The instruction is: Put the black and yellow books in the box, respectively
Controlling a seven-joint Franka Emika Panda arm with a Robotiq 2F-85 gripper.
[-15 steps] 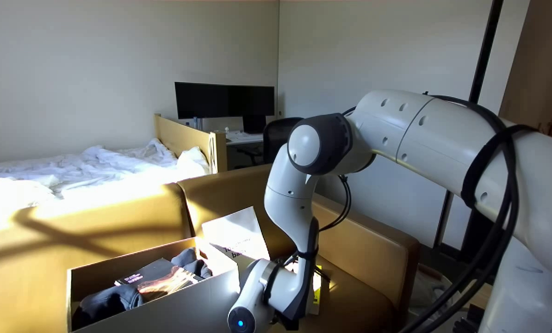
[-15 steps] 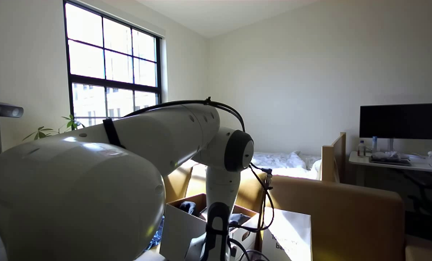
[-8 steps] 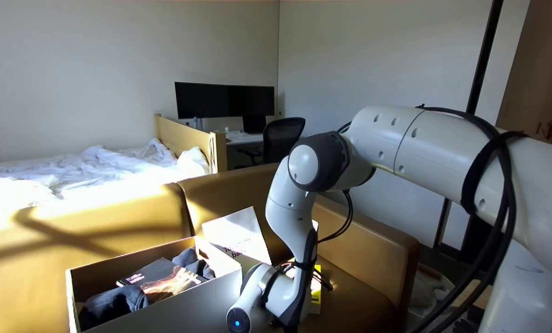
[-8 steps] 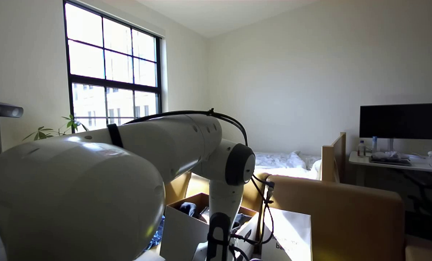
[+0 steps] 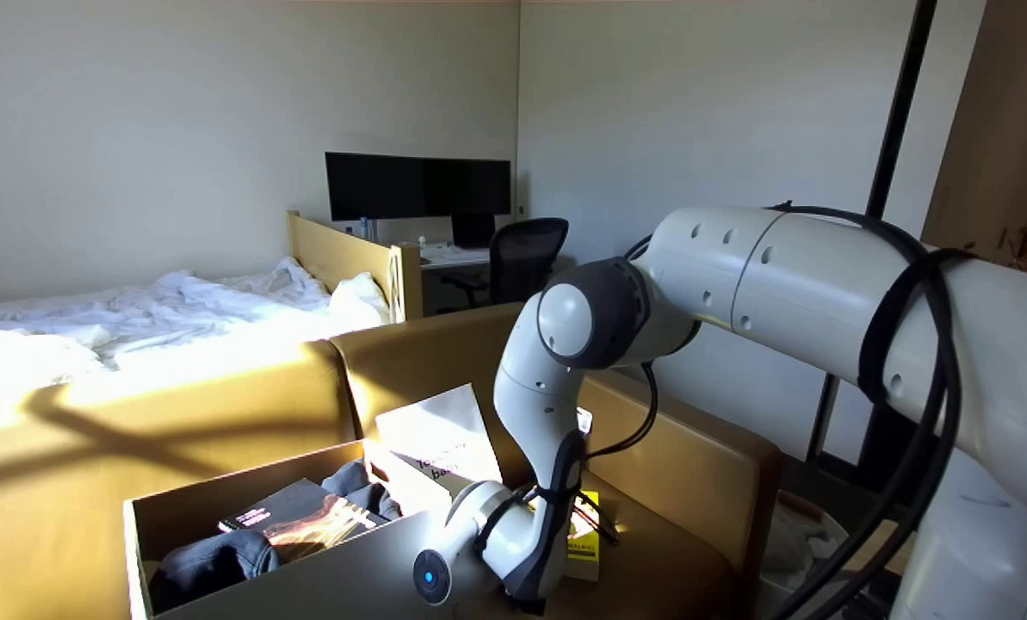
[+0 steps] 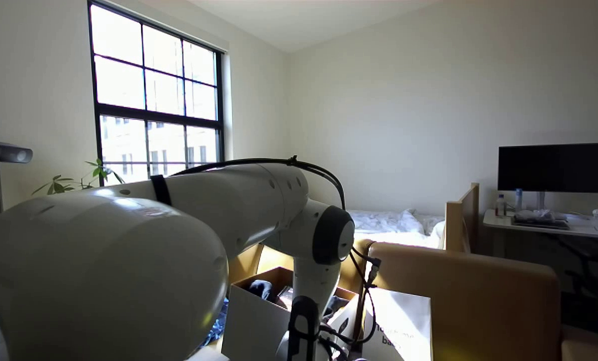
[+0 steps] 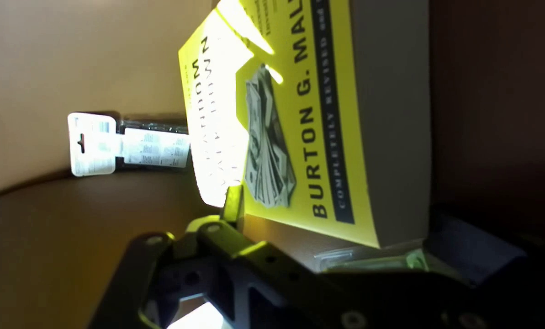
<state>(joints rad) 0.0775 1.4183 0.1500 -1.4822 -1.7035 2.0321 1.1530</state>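
Black book (image 5: 298, 517) in the box (image 5: 367, 577), in both exterior views only

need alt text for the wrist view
A thick yellow book fills the upper middle, fanned banknotes pictured on its cover, part washed out by glare. A dark pincer finger juts up from below, its tip overlapping the book's edge; contact is unclear. Left of the book, a white-labelled package sits against brown upholstery.

I am bending the robot arm (image 5: 758, 267) lower in both exterior views. In an exterior view, its blue light (image 5: 429, 578) is showing a bit higher, and more of the yellow book (image 5: 584, 548) and the black chair (image 5: 526, 256) is peeking out.
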